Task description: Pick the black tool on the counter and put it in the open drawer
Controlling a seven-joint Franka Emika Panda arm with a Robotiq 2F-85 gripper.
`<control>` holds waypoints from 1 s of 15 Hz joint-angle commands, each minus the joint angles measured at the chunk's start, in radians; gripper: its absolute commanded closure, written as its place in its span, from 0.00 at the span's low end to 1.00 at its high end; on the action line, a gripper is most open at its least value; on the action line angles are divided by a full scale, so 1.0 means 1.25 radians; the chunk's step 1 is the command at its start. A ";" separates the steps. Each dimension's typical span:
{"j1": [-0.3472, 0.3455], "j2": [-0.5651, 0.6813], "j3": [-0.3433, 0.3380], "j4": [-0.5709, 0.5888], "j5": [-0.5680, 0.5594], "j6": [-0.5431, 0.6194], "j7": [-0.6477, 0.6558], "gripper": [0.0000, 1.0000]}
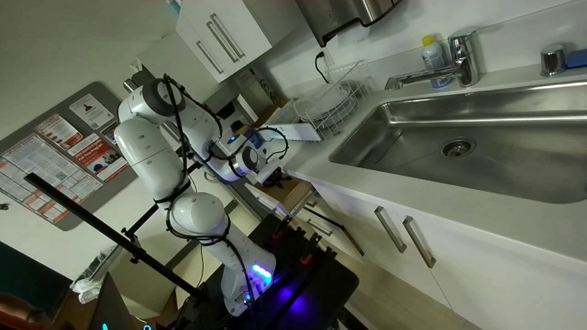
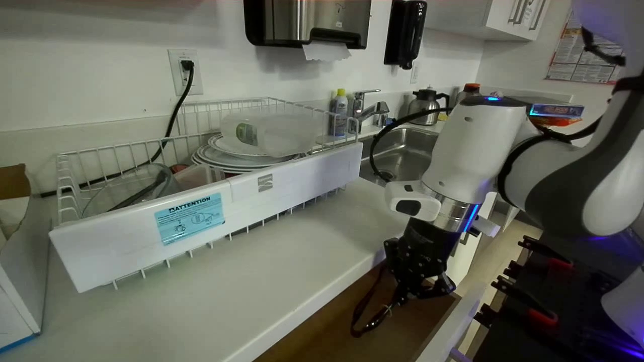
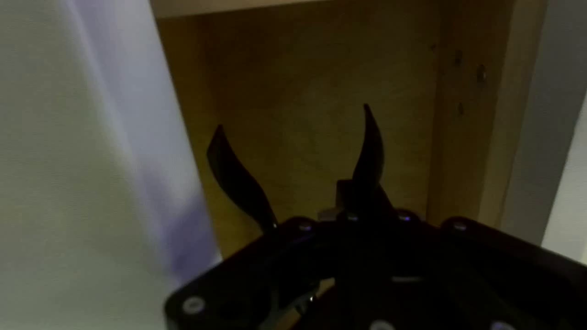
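Evidently, the gripper (image 2: 401, 295) has its fingers closed on the black tool (image 2: 373, 322), whose two curved arms splay downward past them; the counter (image 2: 241, 291) lies beside the fingers, the open drawer (image 3: 307, 105) beneath, presumably so positioned that release drops the tool inside.

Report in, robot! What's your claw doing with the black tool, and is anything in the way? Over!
Gripper shut on the black tool. Hangs over the open drawer, not yet released. Counter edge alongside, might snag.
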 commanded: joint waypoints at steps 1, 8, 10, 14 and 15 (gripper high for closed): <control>0.051 0.095 -0.060 0.047 -0.028 0.058 0.014 0.97; 0.133 0.169 -0.086 0.092 -0.003 0.076 0.017 0.67; 0.187 0.126 -0.122 0.081 -0.001 0.063 0.028 0.53; 0.343 0.024 -0.237 0.056 -0.008 0.024 0.052 0.23; 0.365 0.003 -0.250 0.052 -0.010 0.009 0.057 0.16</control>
